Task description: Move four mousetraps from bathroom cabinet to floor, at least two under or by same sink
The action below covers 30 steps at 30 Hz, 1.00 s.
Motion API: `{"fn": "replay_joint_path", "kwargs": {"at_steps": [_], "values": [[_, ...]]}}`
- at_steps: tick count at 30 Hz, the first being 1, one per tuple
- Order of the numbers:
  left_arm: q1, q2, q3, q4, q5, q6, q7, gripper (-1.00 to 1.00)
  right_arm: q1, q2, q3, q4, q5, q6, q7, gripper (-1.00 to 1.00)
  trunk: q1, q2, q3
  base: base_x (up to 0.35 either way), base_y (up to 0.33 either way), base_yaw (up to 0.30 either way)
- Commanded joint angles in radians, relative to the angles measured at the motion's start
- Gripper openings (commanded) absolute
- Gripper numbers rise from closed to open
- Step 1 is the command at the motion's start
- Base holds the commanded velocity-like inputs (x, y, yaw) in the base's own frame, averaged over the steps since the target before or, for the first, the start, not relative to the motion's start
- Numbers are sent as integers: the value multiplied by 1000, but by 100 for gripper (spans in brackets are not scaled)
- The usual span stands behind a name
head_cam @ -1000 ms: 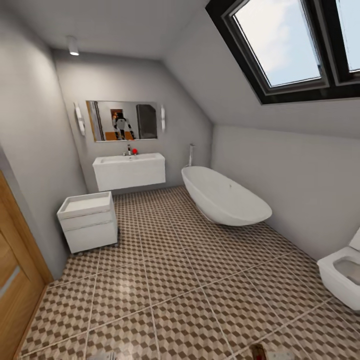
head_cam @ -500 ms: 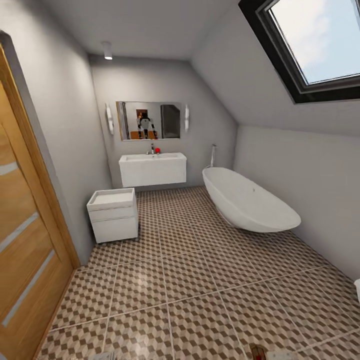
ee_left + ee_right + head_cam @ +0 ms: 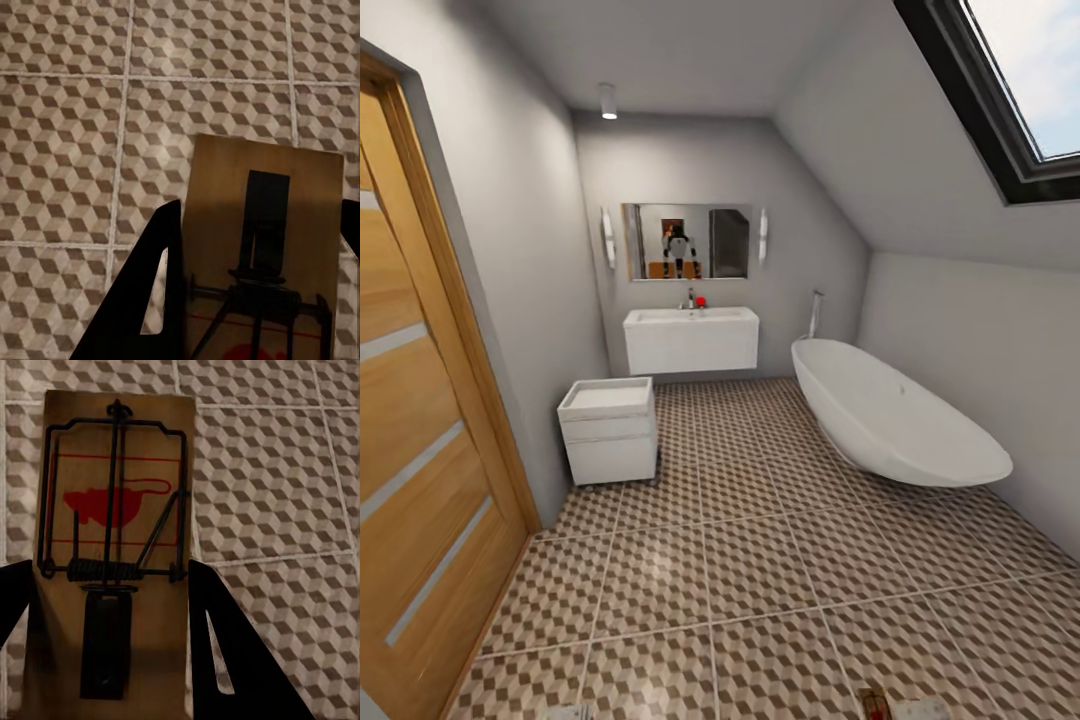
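With 1 mousetrap [image 3: 262,247] held in the left gripper [image 3: 255,300] and 1 more trap [image 3: 112,547] held in the right gripper [image 3: 112,645], both above the bathroom floor [image 3: 760,560], the bathroom sink [image 3: 691,340] lies far ahead, slightly left, nearer the left arm.

No legible text or labels anywhere.
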Motion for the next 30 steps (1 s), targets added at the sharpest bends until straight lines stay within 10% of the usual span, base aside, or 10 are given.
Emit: {"fn": "replay_joint_path", "kwargs": {"at_steps": [1, 30], "values": [[-1, -1, -8, 3, 2, -5, 3, -100, -1, 0, 9, 4, -13, -7, 3, -100, 1, -1, 0, 328, -130, 3], [-1, -1, -8, 3, 2, -5, 3, -100, -1, 0, 9, 4, -13, -7, 3, -100, 1, -1, 0, 329, -109, 36]]}}
